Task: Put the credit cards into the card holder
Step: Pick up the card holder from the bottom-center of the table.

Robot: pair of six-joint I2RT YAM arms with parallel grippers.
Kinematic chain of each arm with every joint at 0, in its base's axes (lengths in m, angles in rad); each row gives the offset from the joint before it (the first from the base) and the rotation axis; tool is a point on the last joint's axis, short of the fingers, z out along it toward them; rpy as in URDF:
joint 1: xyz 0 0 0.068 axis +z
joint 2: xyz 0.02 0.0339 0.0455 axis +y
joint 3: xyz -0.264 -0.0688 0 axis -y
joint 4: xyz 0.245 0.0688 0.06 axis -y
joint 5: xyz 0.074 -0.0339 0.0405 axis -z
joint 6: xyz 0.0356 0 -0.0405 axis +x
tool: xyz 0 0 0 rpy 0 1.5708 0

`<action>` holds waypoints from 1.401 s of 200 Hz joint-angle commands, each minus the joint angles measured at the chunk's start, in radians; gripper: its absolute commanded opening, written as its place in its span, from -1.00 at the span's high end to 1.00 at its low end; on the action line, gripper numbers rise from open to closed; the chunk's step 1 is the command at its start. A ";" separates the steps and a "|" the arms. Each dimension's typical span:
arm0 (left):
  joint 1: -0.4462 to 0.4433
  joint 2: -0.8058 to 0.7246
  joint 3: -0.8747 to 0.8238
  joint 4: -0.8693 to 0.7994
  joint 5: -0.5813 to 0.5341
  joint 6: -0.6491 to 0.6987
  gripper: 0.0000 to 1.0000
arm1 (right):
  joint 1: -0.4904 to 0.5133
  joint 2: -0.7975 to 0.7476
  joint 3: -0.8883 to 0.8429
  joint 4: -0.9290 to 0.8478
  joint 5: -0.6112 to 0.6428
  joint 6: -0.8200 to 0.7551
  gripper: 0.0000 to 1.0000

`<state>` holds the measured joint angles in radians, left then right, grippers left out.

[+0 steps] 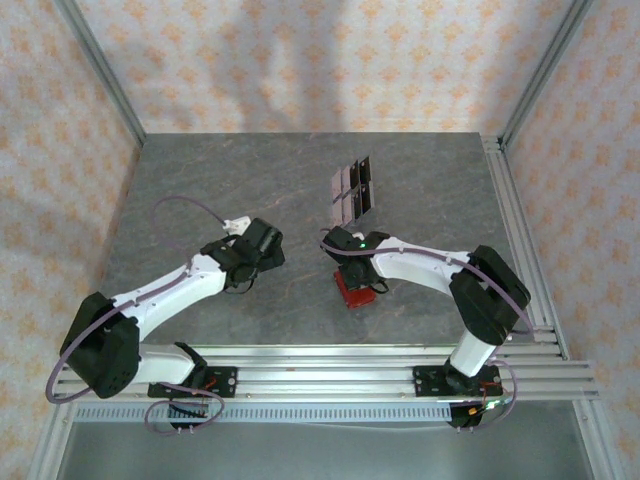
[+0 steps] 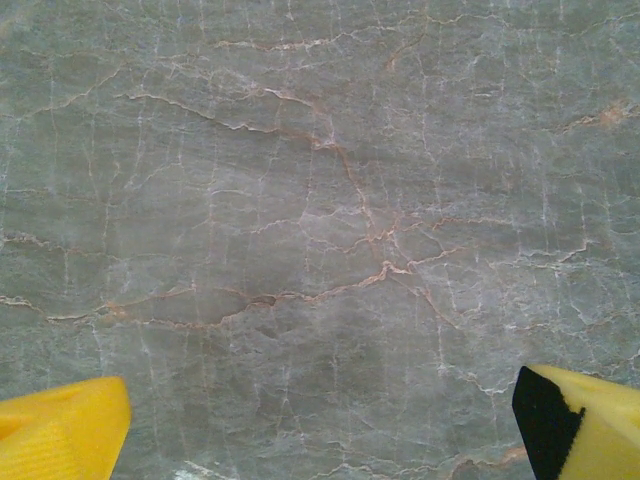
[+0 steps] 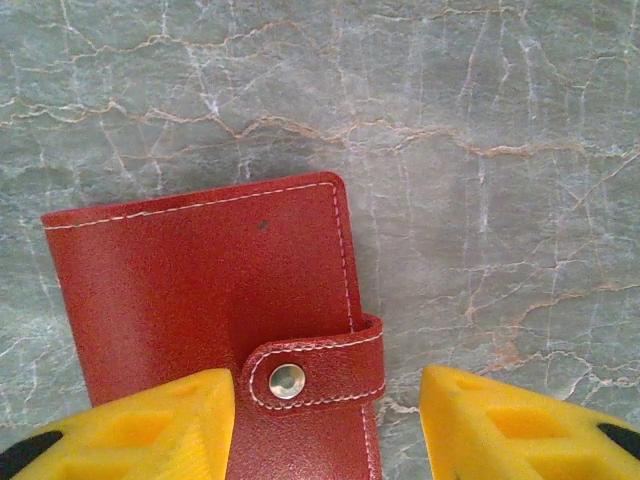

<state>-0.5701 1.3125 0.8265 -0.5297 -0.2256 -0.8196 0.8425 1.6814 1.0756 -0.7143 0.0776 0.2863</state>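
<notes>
The card holder (image 3: 200, 290) is a closed red wallet with white stitching. A strap with a metal snap (image 3: 287, 380) holds it shut. It lies flat on the marble table, also visible in the top view as the card holder (image 1: 356, 292). My right gripper (image 3: 328, 400) hovers over its strap edge, open. One yellow finger (image 3: 150, 430) is over the red leather and the other finger (image 3: 520, 430) is over bare table. The credit cards (image 1: 352, 188) lie in a slanted row farther back. My left gripper (image 2: 320, 430) is open wide over bare table.
The grey marble tabletop (image 1: 220, 190) has free room at the left and back. Aluminium rails (image 1: 520, 230) run along the right side and the near edge. Patterned walls close the back and sides.
</notes>
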 commanded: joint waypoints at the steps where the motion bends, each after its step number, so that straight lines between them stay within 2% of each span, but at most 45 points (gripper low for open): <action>1: -0.007 0.007 0.033 -0.029 -0.032 -0.016 -1.00 | 0.010 0.012 0.000 0.002 -0.009 -0.010 -0.03; 62: -0.009 -0.008 0.024 -0.037 -0.036 -0.023 -1.00 | 0.012 0.041 -0.020 0.025 -0.009 -0.009 -0.02; 103: -0.009 -0.016 0.021 -0.040 -0.037 -0.023 -1.00 | 0.012 0.039 -0.025 0.020 0.015 -0.004 0.16; 175: -0.008 -0.014 0.021 -0.038 -0.036 -0.018 -1.00 | 0.012 0.022 -0.039 0.018 0.051 -0.001 0.28; 232: -0.009 -0.014 0.022 -0.038 -0.033 -0.013 -1.00 | 0.012 0.056 -0.041 0.033 0.033 -0.003 0.62; 267: -0.008 -0.015 0.027 -0.037 -0.025 -0.010 -1.00 | 0.012 0.035 -0.042 0.027 0.031 -0.004 1.00; 280: -0.009 -0.014 0.028 -0.034 -0.020 -0.009 -1.00 | 0.012 0.019 -0.042 0.025 0.030 -0.004 1.00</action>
<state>-0.5701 1.3136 0.8333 -0.5316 -0.2253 -0.8219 0.8505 1.7191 1.0527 -0.6804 0.0994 0.2802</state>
